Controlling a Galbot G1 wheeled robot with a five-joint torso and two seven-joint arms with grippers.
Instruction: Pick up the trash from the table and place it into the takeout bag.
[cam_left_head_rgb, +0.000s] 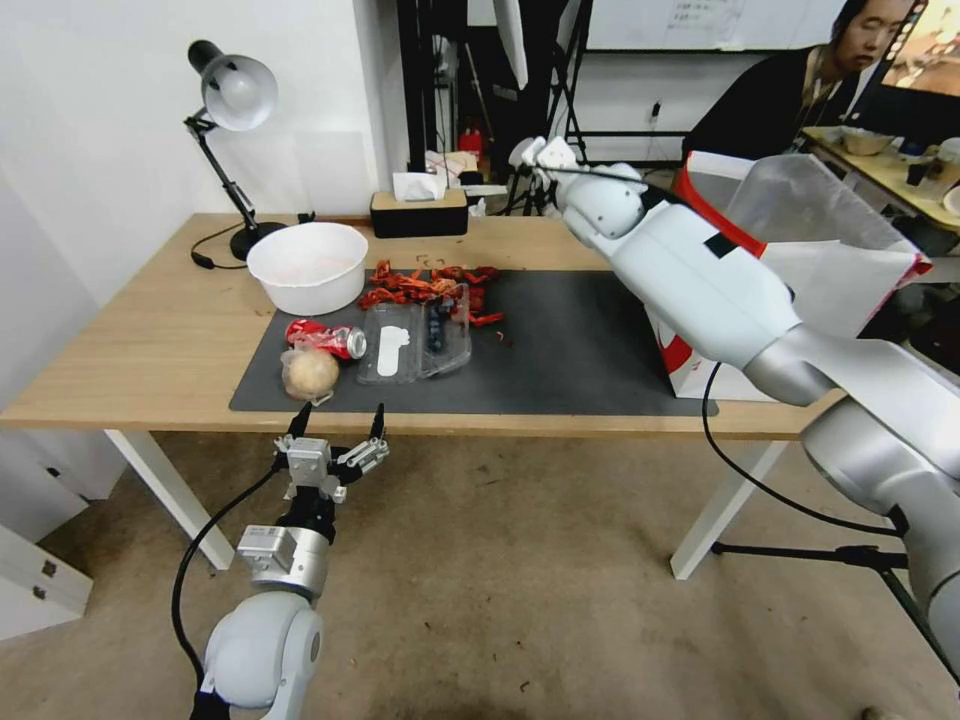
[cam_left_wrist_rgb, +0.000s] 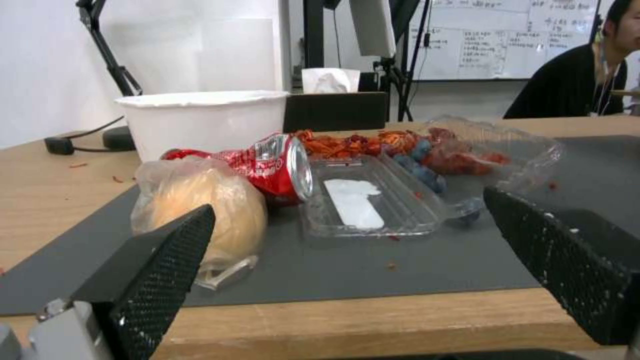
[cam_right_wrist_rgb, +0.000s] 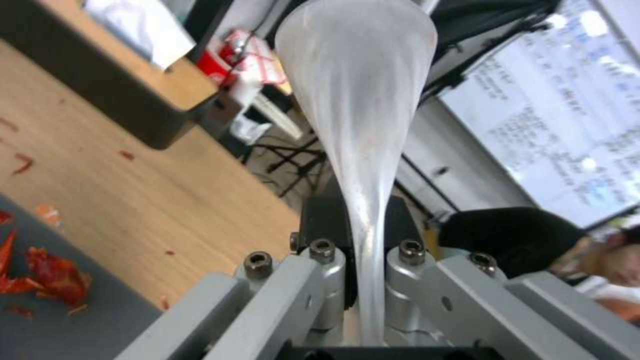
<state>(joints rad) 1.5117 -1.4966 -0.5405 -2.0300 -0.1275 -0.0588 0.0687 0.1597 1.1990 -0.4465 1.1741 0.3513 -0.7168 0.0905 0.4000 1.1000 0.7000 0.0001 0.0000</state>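
Left hand (cam_left_head_rgb: 338, 422): held low off the worktop's near edge, fingers spread wide apart and empty, tips pointing toward the mat.
Wrapped tan ball (cam_left_head_rgb: 310, 373): on the dark grey mat (cam_left_head_rgb: 580, 350), just beyond the left hand's left fingertip (cam_left_wrist_rgb: 175, 250); its plastic wrap trails loose at the near side.
Crushed red can (cam_left_head_rgb: 327, 337): lying on its side just behind the ball, touching it, silver end turned toward the clamshell.
Clear plastic clamshell (cam_left_head_rgb: 415, 343): open flat on the mat, straight ahead of the left hand and just right of the can; a white scrap lies in one half, several dark blue berries in the other.
Red food leftovers (cam_left_head_rgb: 430, 285): scattered heap beyond the clamshell, farther from the left hand.
White bowl (cam_left_head_rgb: 307, 266): beyond the can, at the mat's far left corner.
Right hand (cam_left_head_rgb: 540, 155): raised over the worktop's far side, well apart from the left hand; fingers pressed together on a gathered fold of clear plastic liner (cam_right_wrist_rgb: 360, 115), which fans out wide past the fingertips.
Takeout bag (cam_left_head_rgb: 800, 270): white with red side, standing at the worktop's right end below the right forearm, its mouth open.
Worktop (cam_left_head_rgb: 150, 340): light wood, white legs.
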